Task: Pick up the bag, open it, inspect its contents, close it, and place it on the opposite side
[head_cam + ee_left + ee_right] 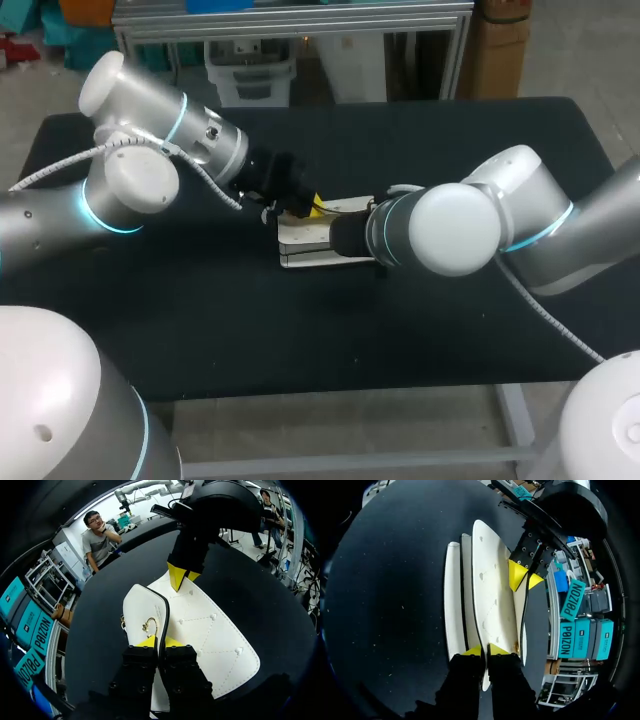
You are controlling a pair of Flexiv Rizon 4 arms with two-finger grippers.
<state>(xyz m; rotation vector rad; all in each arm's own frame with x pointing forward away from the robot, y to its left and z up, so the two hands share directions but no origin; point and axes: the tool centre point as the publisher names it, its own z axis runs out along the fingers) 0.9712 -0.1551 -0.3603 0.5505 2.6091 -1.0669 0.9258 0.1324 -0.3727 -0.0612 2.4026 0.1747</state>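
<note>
Bag: white quilted leather bag lies mid black table
Left gripper: clamped on the flap's black-trimmed edge
Right gripper: pinching the opposite edge
Progress: probably opening now; inspecting, closing, placing not yet done

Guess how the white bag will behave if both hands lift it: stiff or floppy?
Probably semi-stiff: the white bag lies flat, its quilted panels unsagged. Its layers fan apart in the right wrist view, so it may splay open when lifted. The left hand and right hand each pinch a thin edge; the smooth surface could slip.
</note>
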